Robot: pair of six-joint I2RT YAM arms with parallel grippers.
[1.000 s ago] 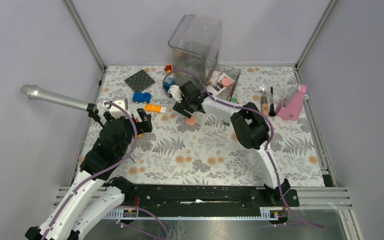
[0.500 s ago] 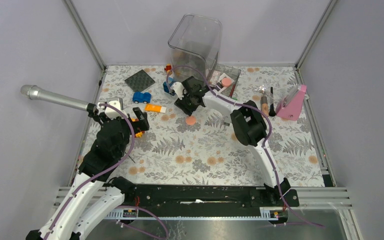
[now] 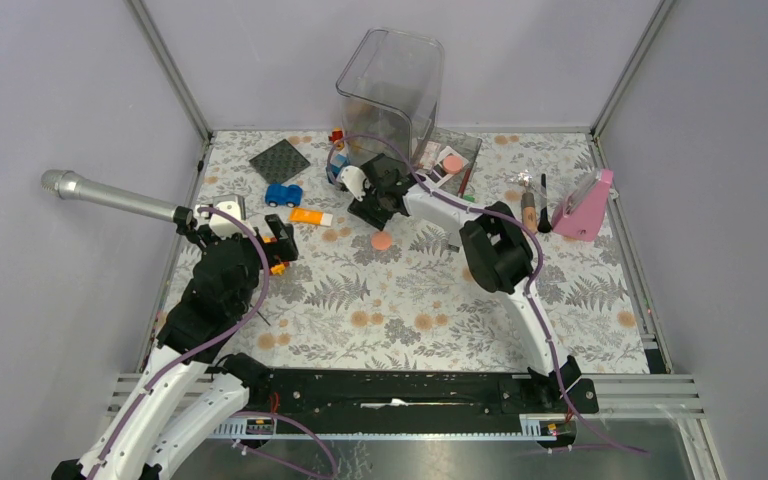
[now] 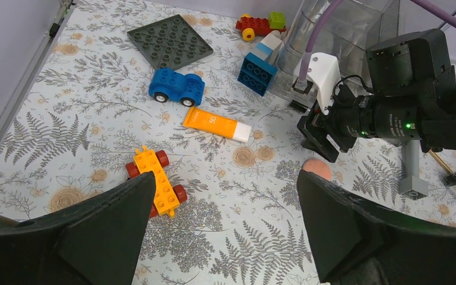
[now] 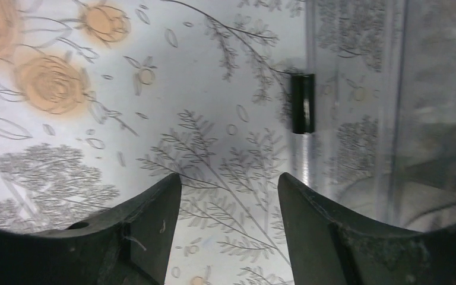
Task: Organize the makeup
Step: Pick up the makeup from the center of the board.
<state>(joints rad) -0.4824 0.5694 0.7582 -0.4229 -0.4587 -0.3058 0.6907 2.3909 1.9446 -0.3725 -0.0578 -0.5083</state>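
Note:
A coral-pink disc [image 3: 382, 241] lies on the floral cloth, its edge showing past my left finger [image 4: 317, 168]. My right gripper [image 3: 368, 210] hovers just beyond that disc at the foot of the clear container [image 3: 392, 90]. It is open with only cloth between its fingers [image 5: 228, 184]. A second coral disc [image 3: 452, 162] and a white palette [image 3: 438, 173] rest in a clear tray behind. Two brushes [image 3: 532, 205] lie at the right. My left gripper [image 4: 225, 177] is wide open and holds nothing, above the cloth beside an orange toy car [image 4: 154, 181].
An orange tube [image 4: 217, 124], blue car [image 4: 177, 87], grey studded plate [image 4: 170, 41] and blue block [image 4: 256, 73] lie left of the container. A silver microphone [image 3: 110, 197] juts in from the left wall. A pink stand [image 3: 585, 208] sits at the right edge.
My right gripper has barely moved beside the clear container, and its fingers have narrowed a little. The left arm has shifted slightly and stays open.

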